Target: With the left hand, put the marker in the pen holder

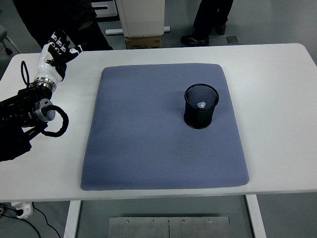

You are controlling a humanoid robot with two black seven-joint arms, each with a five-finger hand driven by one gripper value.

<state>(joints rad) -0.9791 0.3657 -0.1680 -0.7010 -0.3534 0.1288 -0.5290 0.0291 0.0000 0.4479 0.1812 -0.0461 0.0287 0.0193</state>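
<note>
A: Starting at the near edge, what lies on the white bench [277, 163]?

B: A blue-grey mat [163, 129] covers the middle of it, with nothing on its near half.

A: And the left arm?

B: It comes in from the left edge, low over the bare bench to the left of the mat. A black cable loop [54, 124] hangs beside the wrist. Farther back, the left robot hand [55, 49] sits near the far left corner of the bench, its white-and-black fingers [62, 42] loosely spread. It grips nothing, and I cannot tell whether it touches the bench.

A: Where is the marker?

B: Inside the black mesh pen holder [200, 106], which stands upright on the right part of the mat. Only the marker [201, 105], a small grey tip, shows through the open top. The holder is well apart from the robot hand.

A: Anything beyond the bench?

B: 2 people stand there: 1 in dark clothing [59, 20] just behind the robot hand, and another's legs and shoes [205, 22] farther right. A cardboard box [143, 42] sits between them.
</note>
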